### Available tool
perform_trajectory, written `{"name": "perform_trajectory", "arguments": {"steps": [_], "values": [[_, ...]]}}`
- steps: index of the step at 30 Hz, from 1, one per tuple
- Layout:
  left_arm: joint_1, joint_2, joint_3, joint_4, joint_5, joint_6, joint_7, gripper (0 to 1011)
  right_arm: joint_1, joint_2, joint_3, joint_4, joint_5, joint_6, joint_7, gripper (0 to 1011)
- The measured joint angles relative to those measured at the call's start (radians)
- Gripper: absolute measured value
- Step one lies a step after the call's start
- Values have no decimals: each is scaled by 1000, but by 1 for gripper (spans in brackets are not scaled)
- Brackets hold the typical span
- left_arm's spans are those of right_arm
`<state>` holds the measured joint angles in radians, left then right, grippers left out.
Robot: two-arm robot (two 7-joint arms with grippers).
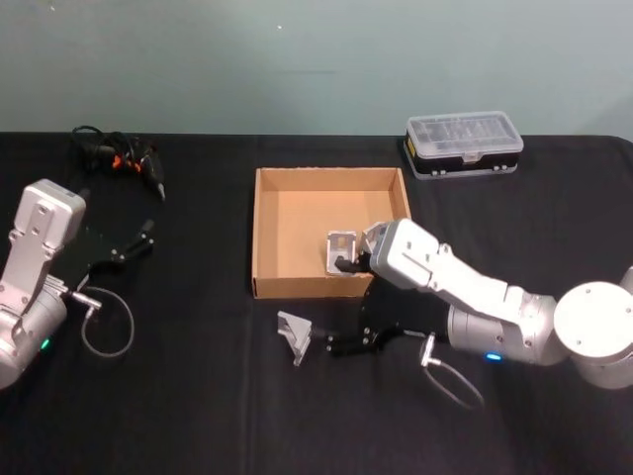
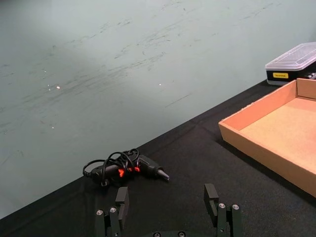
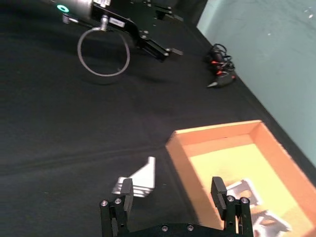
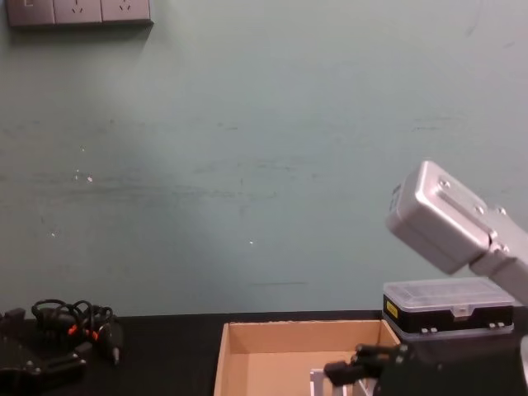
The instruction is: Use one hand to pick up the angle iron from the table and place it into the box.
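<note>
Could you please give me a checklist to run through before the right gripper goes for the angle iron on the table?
1. Right gripper open: ok, fingers spread.
2. Angle iron free on the table: ok, nothing on it.
3. Gripper centred over the angle iron: not ok; the iron lies by one finger, and the gripper spans the near wall of the box.
4. Room in the box: ok, bare floor beside the metal pieces inside.
5. Left gripper out of the way: ok, far left, open.
6. Gripper height above the table: cannot tell.

Organiser case [image 1: 464, 144] far right; cable bundle [image 1: 119, 156] (orange bits) far left.
</note>
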<state>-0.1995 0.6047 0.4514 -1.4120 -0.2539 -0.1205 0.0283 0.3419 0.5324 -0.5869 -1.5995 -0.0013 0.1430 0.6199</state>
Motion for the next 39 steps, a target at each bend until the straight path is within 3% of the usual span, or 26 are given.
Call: {"name": "perform_trajectory", "arguments": {"steps": [13,30,39], "values": [[0,0,0,0,0,0,0,1000,-18,-42,-19,64,68,-11,3,1000],[0,0,0,0,0,0,0,1000,-2,-89,-32,152,133,-15,-2,1000],[0,0,0,0,0,0,0,1000,7,-104,-27,186,206,9,19,1000]]}}
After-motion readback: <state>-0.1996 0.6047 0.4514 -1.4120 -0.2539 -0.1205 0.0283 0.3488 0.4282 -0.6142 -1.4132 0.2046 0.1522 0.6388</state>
